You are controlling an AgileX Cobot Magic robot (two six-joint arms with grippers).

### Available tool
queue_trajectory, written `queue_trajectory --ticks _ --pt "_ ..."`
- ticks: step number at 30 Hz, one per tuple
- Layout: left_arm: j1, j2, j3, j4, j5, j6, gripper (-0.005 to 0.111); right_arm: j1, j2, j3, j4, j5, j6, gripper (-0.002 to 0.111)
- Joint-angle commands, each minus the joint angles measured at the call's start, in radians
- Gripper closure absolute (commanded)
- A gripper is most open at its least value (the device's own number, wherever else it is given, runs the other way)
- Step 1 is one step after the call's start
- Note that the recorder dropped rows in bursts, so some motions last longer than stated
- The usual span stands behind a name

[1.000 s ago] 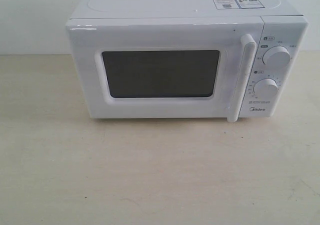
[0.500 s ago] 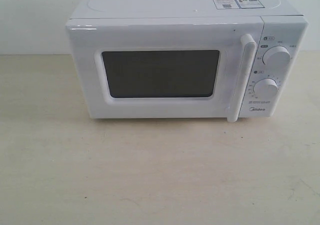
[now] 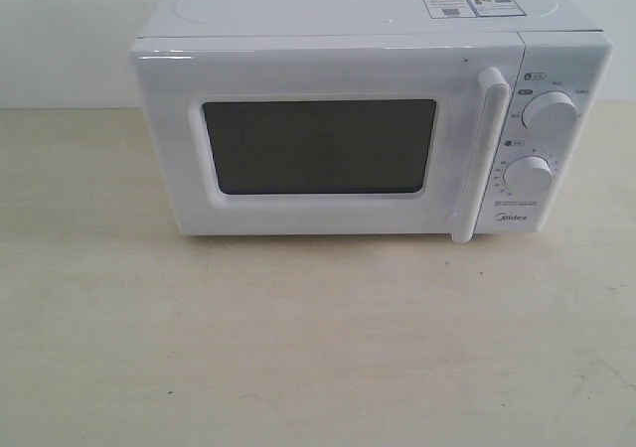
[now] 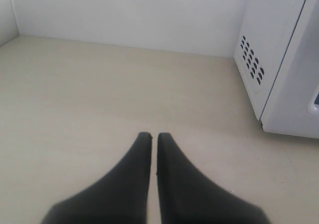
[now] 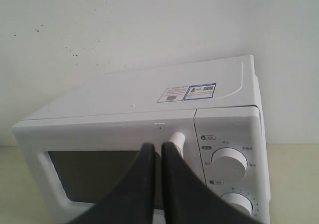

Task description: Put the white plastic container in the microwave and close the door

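Note:
The white microwave (image 3: 358, 20) stands at the back of the table with its door (image 3: 164, 149) shut, dark window (image 3: 320, 146) facing me and the vertical bar handle (image 3: 482, 154) beside the two knobs. The white plastic container is out of view in every frame. Neither gripper shows in the exterior view. My left gripper (image 4: 151, 135) is shut and empty, above the tabletop, well in front and to the left of the microwave. My right gripper (image 5: 159, 147) is shut and empty, raised in front of the door (image 5: 99, 129), well back from the handle.
A pale wooden tabletop (image 3: 298, 338) stretches in front of the microwave. A white wall (image 3: 60, 30) stands behind it. Two round knobs (image 3: 549, 112) sit on the right panel, and a label sticker (image 3: 472, 4) lies on the top.

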Motion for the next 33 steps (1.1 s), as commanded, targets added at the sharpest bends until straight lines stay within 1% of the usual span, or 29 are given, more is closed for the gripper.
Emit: queue_trajectory --ticks 1,12,15,18,23,26,30,33 --pt "0.0 -0.002 0.004 0.005 0.001 0.007 0.102 -0.003 -0.003 0.005 0.0 0.004 -0.002 0.106" --pt "0.0 -0.002 0.004 0.005 0.001 0.007 0.102 -0.003 -0.003 0.005 0.0 0.004 -0.002 0.106" --pt "0.0 -0.002 0.004 0.005 0.001 0.007 0.102 -0.006 -0.005 0.005 0.0 0.011 0.03 0.106" --pt "0.0 -0.002 0.004 0.005 0.001 0.007 0.102 -0.067 -0.007 0.014 0.0 0.046 0.081 0.106" --pt "0.0 -0.002 0.004 0.005 0.001 0.007 0.102 -0.181 -0.007 0.095 0.0 0.218 0.116 0.106" --pt "0.0 -0.002 0.004 0.005 0.001 0.007 0.102 -0.242 -0.018 0.151 0.0 0.277 0.133 0.106" --pt "0.0 -0.002 0.004 0.005 0.001 0.007 0.102 -0.28 -0.07 0.21 0.0 0.286 0.146 0.106" --pt "0.0 -0.002 0.004 0.005 -0.001 0.007 0.102 -0.283 -0.13 0.23 0.0 0.256 0.146 0.106"
